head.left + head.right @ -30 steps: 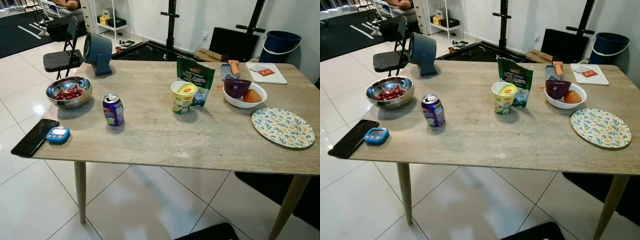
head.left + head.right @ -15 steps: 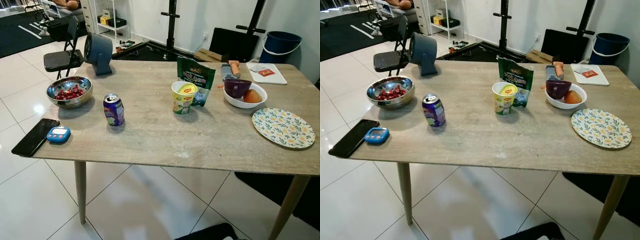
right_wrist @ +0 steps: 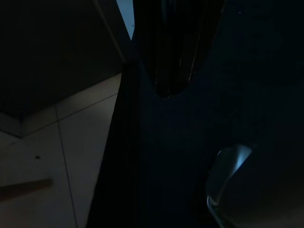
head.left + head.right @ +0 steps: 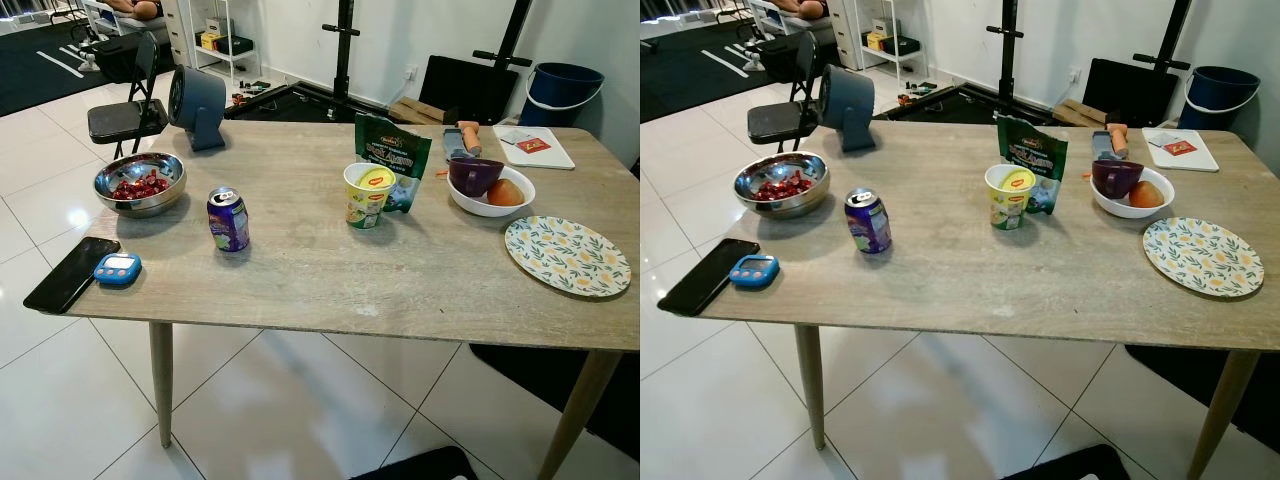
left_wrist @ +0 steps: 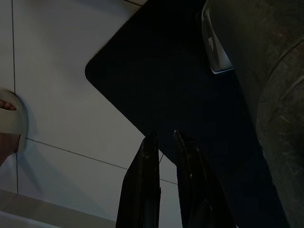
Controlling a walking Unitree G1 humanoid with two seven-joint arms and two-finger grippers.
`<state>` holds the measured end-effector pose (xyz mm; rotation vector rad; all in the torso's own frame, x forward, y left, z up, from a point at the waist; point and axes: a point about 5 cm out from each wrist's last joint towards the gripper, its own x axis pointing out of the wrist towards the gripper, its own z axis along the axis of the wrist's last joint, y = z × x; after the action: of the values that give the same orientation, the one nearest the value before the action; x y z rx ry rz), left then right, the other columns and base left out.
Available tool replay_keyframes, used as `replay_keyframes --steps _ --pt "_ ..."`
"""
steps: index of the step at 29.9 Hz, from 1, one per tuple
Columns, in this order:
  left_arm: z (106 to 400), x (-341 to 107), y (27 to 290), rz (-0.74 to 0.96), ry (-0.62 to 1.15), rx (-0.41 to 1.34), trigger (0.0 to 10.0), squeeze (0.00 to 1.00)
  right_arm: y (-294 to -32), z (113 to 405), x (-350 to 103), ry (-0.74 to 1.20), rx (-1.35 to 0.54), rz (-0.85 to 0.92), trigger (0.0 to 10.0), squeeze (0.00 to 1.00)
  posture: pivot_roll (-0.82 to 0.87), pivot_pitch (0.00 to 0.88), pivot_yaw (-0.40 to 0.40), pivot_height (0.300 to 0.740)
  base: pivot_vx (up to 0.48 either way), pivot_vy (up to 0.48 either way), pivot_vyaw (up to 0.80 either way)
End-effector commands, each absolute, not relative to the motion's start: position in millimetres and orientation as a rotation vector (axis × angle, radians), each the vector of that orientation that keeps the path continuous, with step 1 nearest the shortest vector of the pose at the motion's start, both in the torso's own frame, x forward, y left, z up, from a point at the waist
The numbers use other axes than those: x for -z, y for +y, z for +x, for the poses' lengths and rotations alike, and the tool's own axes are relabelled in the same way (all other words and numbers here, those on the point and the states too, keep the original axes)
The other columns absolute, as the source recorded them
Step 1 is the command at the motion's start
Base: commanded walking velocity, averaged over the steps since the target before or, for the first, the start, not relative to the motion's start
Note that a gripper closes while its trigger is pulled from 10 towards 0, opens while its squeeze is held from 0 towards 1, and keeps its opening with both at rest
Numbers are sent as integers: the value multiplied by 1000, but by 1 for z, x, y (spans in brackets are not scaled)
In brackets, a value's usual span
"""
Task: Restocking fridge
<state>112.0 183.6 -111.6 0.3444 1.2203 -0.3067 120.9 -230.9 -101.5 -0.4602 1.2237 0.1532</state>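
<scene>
On the wooden table [image 4: 330,280] stand a purple drink can [image 4: 228,219], a yellow noodle cup [image 4: 367,194] and a green packet [image 4: 392,160] leaning behind it. A steel bowl of red fruit [image 4: 139,183] sits at the left. At the right, a white bowl [image 4: 490,190] holds a purple cup and an orange fruit. My left gripper [image 5: 163,135] hangs slightly open over white tiles and a dark mat. My right gripper [image 3: 167,92] hangs in deep shade, its fingers together.
A floral plate [image 4: 566,255] lies at the right edge, with a black phone [image 4: 72,273] and a blue timer [image 4: 117,266] at the left corner. A grey fan [image 4: 196,103] stands at the back left, a folding chair [image 4: 125,115] beyond it. A person's sandalled foot [image 5: 7,118] rests on the tiles.
The head view has drifted very slightly. Nothing on the table has moved.
</scene>
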Motion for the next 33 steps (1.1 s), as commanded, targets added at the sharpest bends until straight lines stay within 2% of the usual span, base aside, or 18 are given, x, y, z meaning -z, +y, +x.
replay_keyframes --steps 1,9,10,11,12,33 --pt "126 108 167 303 1145 340 10000 0 -219 113 106 1242 -186 -431 10000 0 -3 94 19 740 0 0 0" --pt "126 108 174 295 1147 311 10000 0 -224 120 103 1220 -169 -457 10000 0 -3 89 18 740 0 0 0" --pt "127 107 175 283 1147 294 10000 1000 -225 120 103 1219 -163 -461 10000 698 -3 89 18 740 0 0 0" --pt "127 107 175 283 1147 294 10000 1000 -225 120 103 1219 -163 -461 10000 698 -3 89 18 740 0 0 0" --pt "127 107 177 271 1147 276 10000 1000 -227 120 103 1219 -153 -465 10000 1000 -3 89 18 740 0 0 0" --pt "124 108 179 258 1153 261 10000 1000 -241 120 99 1217 -82 -450 10000 1000 -14 82 15 740 0 0 0"
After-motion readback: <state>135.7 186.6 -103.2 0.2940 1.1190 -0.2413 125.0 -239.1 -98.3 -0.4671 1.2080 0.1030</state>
